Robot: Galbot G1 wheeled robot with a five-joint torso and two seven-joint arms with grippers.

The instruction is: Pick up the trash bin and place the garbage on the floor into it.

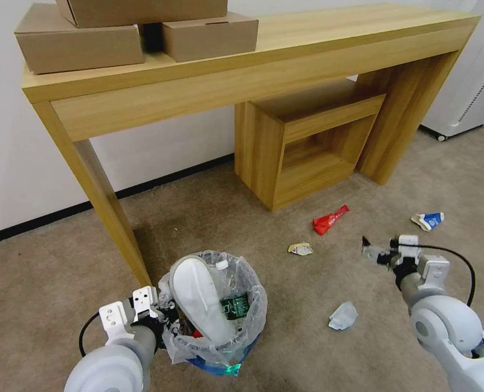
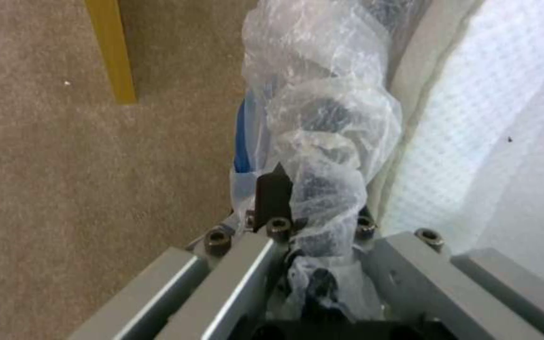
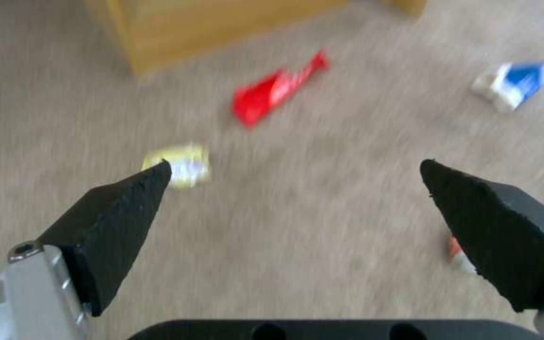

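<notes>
The trash bin [image 1: 236, 348], lined with a crinkled clear bag with blue showing low, stands on the floor [image 1: 285, 190] by a table leg. It holds a white slipper [image 1: 198, 296] and a small bottle [image 1: 233, 296]. My left gripper [image 1: 167, 320] is shut on the bin's rim; in the left wrist view the bag-covered rim [image 2: 322, 141] runs between that gripper's [image 2: 310, 208] fingers. My right gripper [image 1: 373, 252] hangs open above the carpet, empty [image 3: 294, 164]. Garbage lies around it: a red wrapper [image 1: 330, 219] [image 3: 278, 89], a yellowish crushed piece [image 1: 300, 249] [image 3: 181, 165], a blue-white carton [image 1: 428, 220] [image 3: 517, 85] and crumpled white paper [image 1: 343, 316].
A wooden table [image 1: 242, 81] with cardboard boxes [image 1: 84, 43] on top stands over the bin, its leg [image 1: 116, 228] just left of it. A wooden cube shelf [image 1: 307, 147] sits under the table. A white appliance [image 1: 470, 81] is at the far right.
</notes>
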